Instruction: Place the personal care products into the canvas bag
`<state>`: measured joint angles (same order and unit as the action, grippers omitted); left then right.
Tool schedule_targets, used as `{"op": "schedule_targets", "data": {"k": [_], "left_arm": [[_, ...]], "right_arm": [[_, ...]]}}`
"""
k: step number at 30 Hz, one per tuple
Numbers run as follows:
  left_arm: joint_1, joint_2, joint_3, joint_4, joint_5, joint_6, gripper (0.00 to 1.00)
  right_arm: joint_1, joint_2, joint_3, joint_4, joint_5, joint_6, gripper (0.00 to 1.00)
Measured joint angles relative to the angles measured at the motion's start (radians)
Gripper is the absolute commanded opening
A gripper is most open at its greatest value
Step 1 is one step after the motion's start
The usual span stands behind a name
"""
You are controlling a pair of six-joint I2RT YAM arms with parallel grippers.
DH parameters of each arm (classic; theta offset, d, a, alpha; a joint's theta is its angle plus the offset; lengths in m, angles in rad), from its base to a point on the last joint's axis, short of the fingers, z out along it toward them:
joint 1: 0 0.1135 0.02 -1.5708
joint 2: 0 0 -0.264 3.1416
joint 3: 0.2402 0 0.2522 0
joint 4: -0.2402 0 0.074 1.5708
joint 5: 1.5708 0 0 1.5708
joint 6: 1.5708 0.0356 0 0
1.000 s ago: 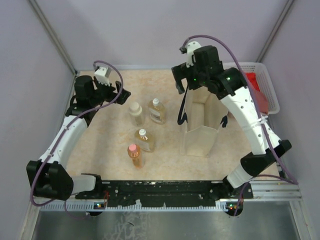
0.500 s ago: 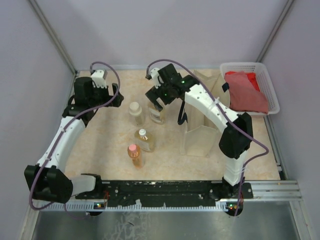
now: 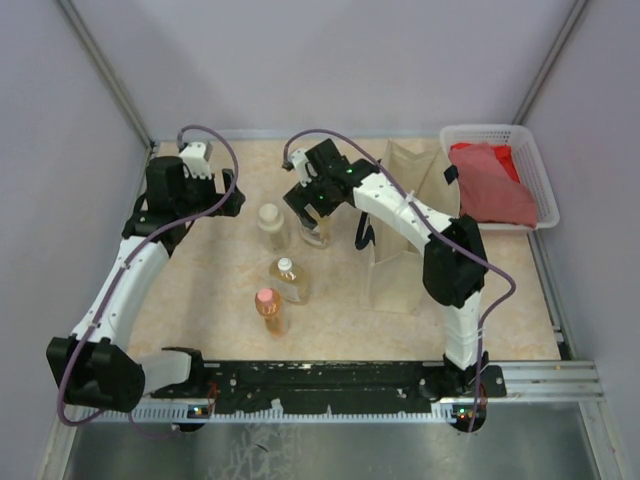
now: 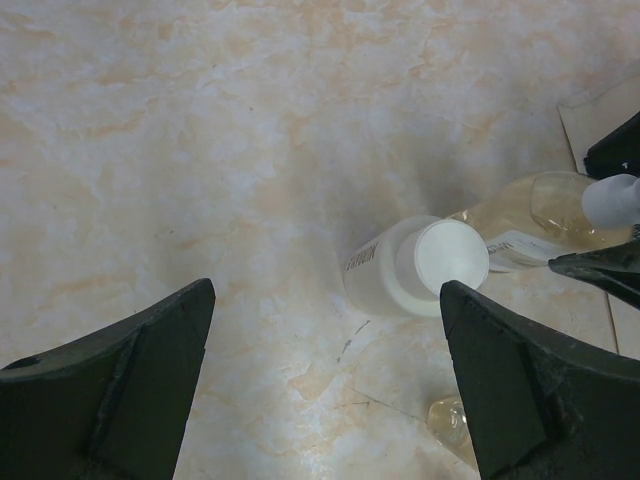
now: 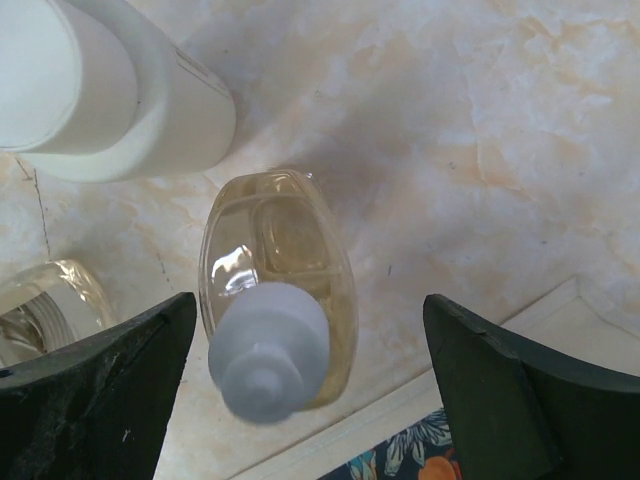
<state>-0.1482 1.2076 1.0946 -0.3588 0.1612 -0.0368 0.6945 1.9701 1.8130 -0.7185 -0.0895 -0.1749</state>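
Note:
Four bottles stand on the table. My right gripper point(image 3: 313, 203) is open right above the far amber bottle point(image 3: 316, 231), which shows between the fingers in the right wrist view point(image 5: 278, 335). The cream bottle point(image 3: 272, 225) stands to its left and also shows in the right wrist view point(image 5: 110, 90) and the left wrist view point(image 4: 415, 266). A second amber bottle point(image 3: 290, 279) and the orange bottle with pink cap point(image 3: 270, 309) stand nearer. The beige canvas bag point(image 3: 402, 235) stands upright to the right. My left gripper point(image 3: 222, 196) is open and empty, left of the cream bottle.
A white plastic basket point(image 3: 528, 160) with red cloth point(image 3: 490, 182) sits at the back right corner. Grey walls close in the table on three sides. The right arm stretches across the bag's top.
My right gripper has swung from above the bag leftward and down to over the far amber bottle. The left gripper drew back slightly to the left.

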Motion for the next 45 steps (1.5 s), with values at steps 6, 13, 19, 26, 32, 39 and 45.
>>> {"op": "schedule_targets", "data": {"k": [6, 13, 19, 26, 32, 39, 45], "left_arm": [[0.0, -0.017, -0.013, 0.013, 0.012, -0.034, 1.0], [0.0, -0.054, -0.064, 0.088, 0.039, -0.08, 1.0], [0.0, -0.053, -0.067, 0.096, 0.029, -0.087, 1.0], [0.0, -0.06, -0.067, 0.104, 0.083, -0.079, 1.0], [-0.064, -0.082, -0.041, 0.119, 0.165, -0.077, 1.0], [-0.158, -0.089, 0.081, 0.124, 0.195, -0.067, 1.0], [-0.197, -0.077, 0.089, 0.169, 0.272, -0.084, 1.0]], "right_arm": [[0.016, 0.055, -0.003, 0.003, -0.013, 0.001, 0.76], [0.022, 0.074, -0.005, 0.022, -0.028, 0.002, 0.42], [0.024, 0.075, -0.005, 0.026, -0.021, 0.007, 0.0], [0.028, 0.087, 0.034, -0.017, 0.032, 0.047, 0.0], [0.03, 0.093, 0.177, -0.164, 0.159, 0.1, 0.0], [0.005, 0.09, 0.496, -0.227, 0.29, 0.134, 0.0], [-0.041, 0.005, 0.545, -0.193, 0.429, 0.129, 0.0]]}}
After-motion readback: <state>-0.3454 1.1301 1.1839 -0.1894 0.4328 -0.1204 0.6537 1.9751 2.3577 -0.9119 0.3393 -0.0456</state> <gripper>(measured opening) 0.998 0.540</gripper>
